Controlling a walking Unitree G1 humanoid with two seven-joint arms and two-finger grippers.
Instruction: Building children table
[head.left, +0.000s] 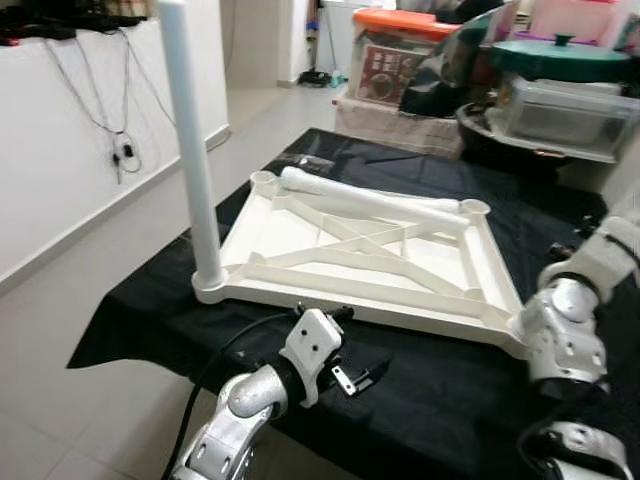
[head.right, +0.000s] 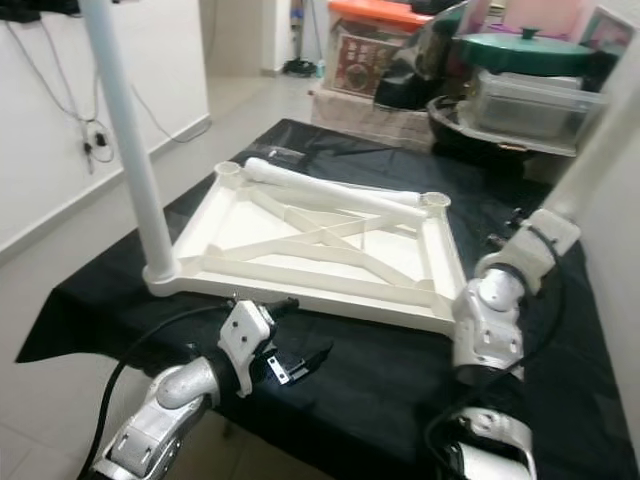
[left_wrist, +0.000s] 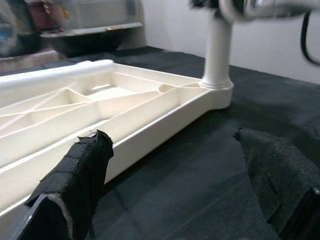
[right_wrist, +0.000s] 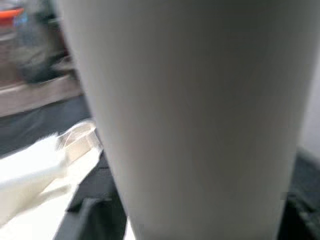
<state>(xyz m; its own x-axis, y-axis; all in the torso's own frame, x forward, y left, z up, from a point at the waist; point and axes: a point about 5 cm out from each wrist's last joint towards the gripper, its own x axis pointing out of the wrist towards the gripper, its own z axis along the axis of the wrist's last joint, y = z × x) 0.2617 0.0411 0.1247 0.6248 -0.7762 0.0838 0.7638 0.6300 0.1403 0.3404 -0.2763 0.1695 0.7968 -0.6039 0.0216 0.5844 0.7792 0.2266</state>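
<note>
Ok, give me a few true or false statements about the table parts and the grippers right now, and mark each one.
1. One white leg stands upright in a corner socket of the upturned tabletop. True.
2. A second leg lies across the tabletop's far edge. True.
3. The tabletop rests on bare floor. False: it lies on a black cloth over a table.
4. The left gripper is shut on the tabletop's edge. False: its fingers are open, apart from the edge.
5. All four sockets hold legs. False: the far corner socket is empty.
</note>
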